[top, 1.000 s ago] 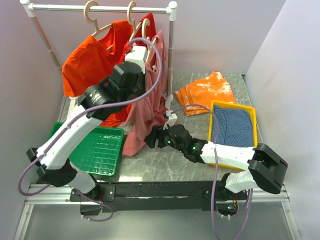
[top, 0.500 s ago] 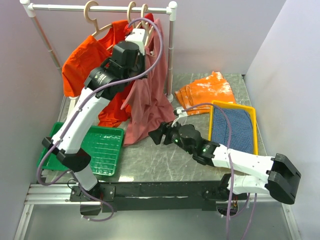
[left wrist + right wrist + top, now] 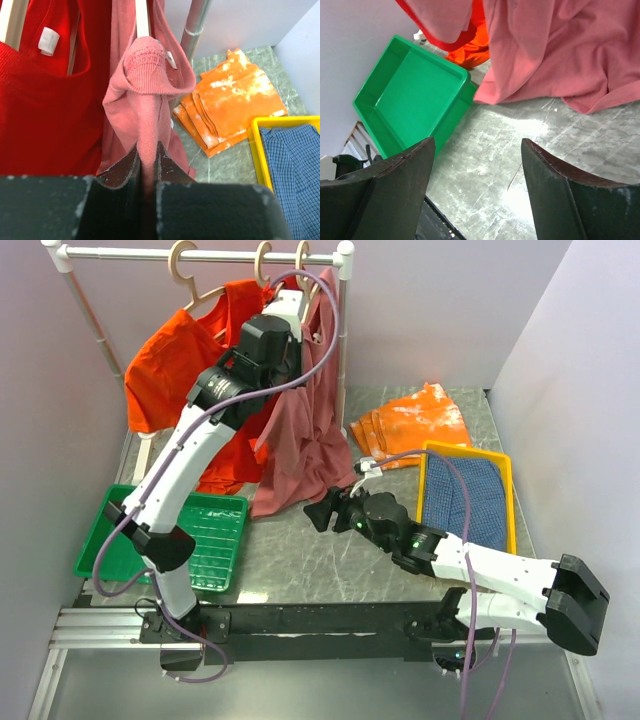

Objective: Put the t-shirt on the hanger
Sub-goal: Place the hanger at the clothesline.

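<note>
Overhead view of a two-arm robot at a grey tabletop (image 3: 330, 560) with a white clothes rail (image 3: 200, 256) at the back. The dusty rose t-shirt (image 3: 305, 430) hangs at the right end of the rail, draped over the pale wooden hanger (image 3: 142, 17), and its hem trails onto the tabletop. The left gripper (image 3: 146, 160) is raised to the rail, its jaws pinched tight on a vertical fold of the shirt just below the ribbed collar. A small white neck label (image 3: 170, 59) shows beside the collar. A red t-shirt (image 3: 50, 110) hangs immediately to the left. The right gripper (image 3: 476, 145) sits low over the tabletop near the shirt's hem and a green tray (image 3: 405, 95), its jaws wide apart and empty. The collar looks bunched on one side of the hanger; whether the far shoulder is inside the neck opening cannot be made out. To finish well, the left arm should probably ease the collar sideways over the hanger's shoulder rather than drag downward, so the hook is not tugged off the rail. It should let go only once the fabric sits evenly. The right gripper could steady the hem.
</note>
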{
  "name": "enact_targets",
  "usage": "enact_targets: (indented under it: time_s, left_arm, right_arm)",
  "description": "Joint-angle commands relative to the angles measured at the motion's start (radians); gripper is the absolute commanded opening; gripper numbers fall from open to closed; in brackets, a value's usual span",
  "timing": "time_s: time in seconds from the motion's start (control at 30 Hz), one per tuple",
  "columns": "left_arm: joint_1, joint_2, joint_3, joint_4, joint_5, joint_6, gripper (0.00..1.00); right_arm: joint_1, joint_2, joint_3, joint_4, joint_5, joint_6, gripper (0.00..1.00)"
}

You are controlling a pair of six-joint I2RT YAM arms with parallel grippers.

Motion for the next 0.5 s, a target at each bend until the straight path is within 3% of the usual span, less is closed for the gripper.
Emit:
enact_targets:
  time_s: [0.0, 0.33, 0.47]
  left_arm:
    - [0.025, 0.008, 0.063, 0.124, 0.027, 0.015, 0.01]
    - [0.079, 0.005, -0.006, 0.170, 0.108, 0.003, 0.01]
    - [0.081, 0.016, -0.010, 0.166, 0.139, 0.020, 0.07]
  right_arm:
    - [0.002, -0.026, -0.016, 0.012, 0.023, -0.007, 0.77]
    - [0.002, -0.023, -0.016, 0.006, 0.019, -0.006, 0.77]
    - [0.002, -0.029, -0.022, 0.012, 0.022, -0.004, 0.77]
